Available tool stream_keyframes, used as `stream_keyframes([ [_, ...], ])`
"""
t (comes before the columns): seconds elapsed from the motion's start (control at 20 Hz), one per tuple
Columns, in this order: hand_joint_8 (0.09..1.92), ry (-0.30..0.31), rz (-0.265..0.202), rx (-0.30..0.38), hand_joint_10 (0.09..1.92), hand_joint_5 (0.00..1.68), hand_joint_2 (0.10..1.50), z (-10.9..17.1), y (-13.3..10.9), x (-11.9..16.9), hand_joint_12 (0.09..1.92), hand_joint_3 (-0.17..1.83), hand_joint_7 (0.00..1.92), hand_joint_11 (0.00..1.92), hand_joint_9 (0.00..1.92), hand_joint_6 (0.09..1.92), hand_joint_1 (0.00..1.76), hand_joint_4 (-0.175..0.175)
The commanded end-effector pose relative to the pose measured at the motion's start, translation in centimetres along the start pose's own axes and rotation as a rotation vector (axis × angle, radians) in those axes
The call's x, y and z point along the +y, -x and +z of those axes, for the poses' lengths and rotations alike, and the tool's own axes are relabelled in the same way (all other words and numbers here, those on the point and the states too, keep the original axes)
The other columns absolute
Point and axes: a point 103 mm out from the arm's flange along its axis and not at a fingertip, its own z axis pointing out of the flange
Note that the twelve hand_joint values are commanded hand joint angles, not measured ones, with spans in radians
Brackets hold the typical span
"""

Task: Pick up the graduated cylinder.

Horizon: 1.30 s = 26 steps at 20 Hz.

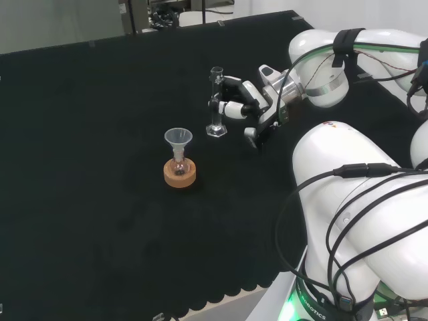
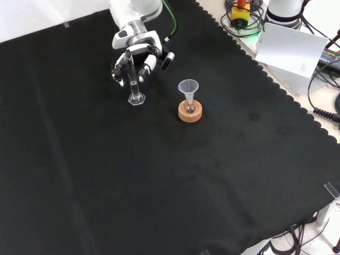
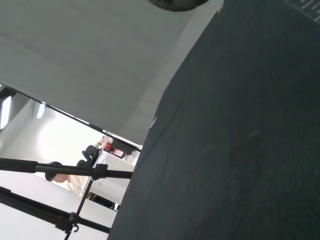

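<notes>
The graduated cylinder (image 1: 215,100), a slim clear tube on a hexagonal foot, stands upright on the black cloth (image 1: 100,134) right of centre in the head view. The hand (image 1: 249,101) reaches it from the right, and its fingers (image 1: 227,108) curl round the tube's middle. In the front view the cylinder (image 2: 134,87) rises between the curled fingers (image 2: 144,66) of the hand (image 2: 135,50), which comes in from the top. Its foot (image 2: 136,100) looks to rest on the cloth.
A clear funnel (image 1: 178,138) sits in a small flask on a cork ring (image 1: 180,175), just left of and nearer than the cylinder in the head view; the ring (image 2: 189,112) stands right of it in the front view. A white card (image 2: 289,49) and cables lie beyond the cloth's scalloped edge.
</notes>
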Motion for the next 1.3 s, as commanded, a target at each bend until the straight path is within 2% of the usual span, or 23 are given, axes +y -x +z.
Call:
stream_keyframes([
  [0.05,0.59,-0.033,-0.01,0.0,0.47,0.63,1.05,0.1,0.0,0.1,1.21,-0.17,0.57,0.53,0.8,0.15,1.16,-0.016],
  [0.35,0.56,-0.085,-0.027,0.031,0.41,0.56,1.05,0.0,0.2,0.8,1.2,-0.17,0.59,0.54,0.83,0.36,1.17,-0.014],
  [0.85,0.56,-0.107,-0.057,0.046,0.4,0.53,1.05,-0.8,-0.1,0.3,1.2,-0.17,0.59,0.55,0.83,0.45,1.17,-0.013],
  [1.0,0.56,-0.102,-0.062,0.03,0.4,0.53,1.05,-0.6,-0.3,0.3,1.2,-0.17,0.59,0.55,0.83,0.46,1.17,-0.013],
  [1.3,0.57,-0.109,-0.058,0.035,0.4,0.55,1.05,-0.8,-0.2,0.2,1.19,-0.17,0.59,0.56,0.84,0.5,1.17,-0.011],
])
